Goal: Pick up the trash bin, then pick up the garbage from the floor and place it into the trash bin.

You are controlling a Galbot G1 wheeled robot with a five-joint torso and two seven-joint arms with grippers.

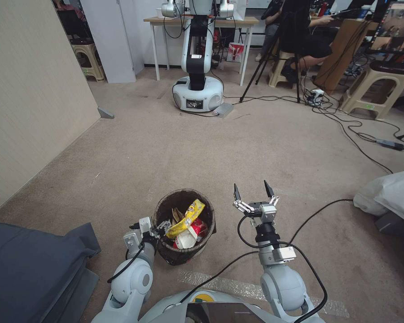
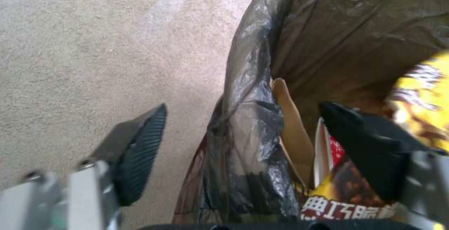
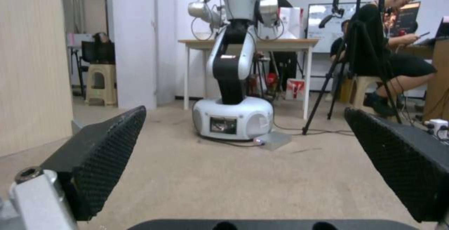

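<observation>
The trash bin (image 1: 184, 226), a small round bucket lined with a dark bag, sits just ahead of me between my arms. Inside it lies the garbage: a yellow snack wrapper (image 1: 187, 217), a red and white wrapper (image 1: 193, 233) and brown paper (image 2: 292, 131). My left gripper (image 1: 161, 228) is open and straddles the bin's near-left rim (image 2: 252, 128). One finger (image 2: 140, 145) is outside over the carpet and the other finger (image 2: 369, 145) is inside among the wrappers. My right gripper (image 1: 251, 185) hovers open and empty to the right of the bin, pointing forward (image 3: 244, 110).
Another robot (image 1: 197, 89) stands ahead by a table, with a tripod (image 1: 274, 58) and floor cables (image 1: 354, 130) to its right. A grey cushion (image 1: 27, 264) lies at my left. At the right edge there is a white bag (image 1: 390, 193). A beige wall (image 1: 31, 89) runs along the left.
</observation>
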